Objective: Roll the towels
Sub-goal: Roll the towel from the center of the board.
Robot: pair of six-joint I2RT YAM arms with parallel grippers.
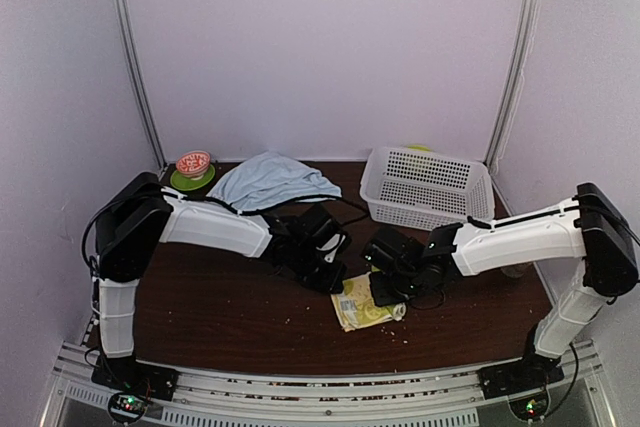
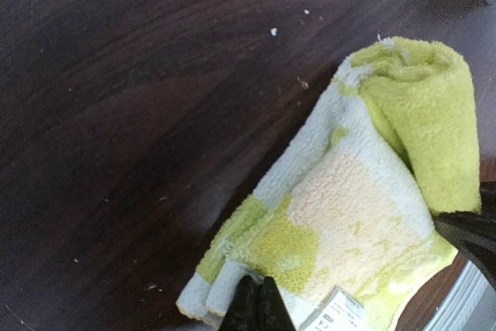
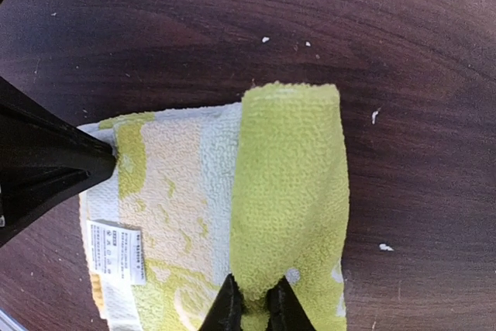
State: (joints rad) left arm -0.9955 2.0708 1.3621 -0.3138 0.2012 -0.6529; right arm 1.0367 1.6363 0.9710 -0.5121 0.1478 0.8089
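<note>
The lime-green towel (image 1: 366,307) lies on the dark table (image 1: 220,307) between my two grippers, partly rolled. Its rolled end (image 3: 291,176) is a plain green tube, and the flat part (image 3: 170,184) shows pale printed figures and a white label (image 3: 116,249). My right gripper (image 3: 257,308) pinches the near end of the roll, with green cloth between its narrow jaws. My left gripper (image 2: 260,306) is shut, its tips pressed on the folded flat edge of the towel (image 2: 364,215). The pale-blue towel (image 1: 272,179) lies crumpled at the back of the table, away from both grippers.
A white perforated basket (image 1: 425,187) stands at the back right. A red-patterned bowl on a green plate (image 1: 193,167) sits at the back left beside the blue towel. Small white crumbs dot the wood around the green towel.
</note>
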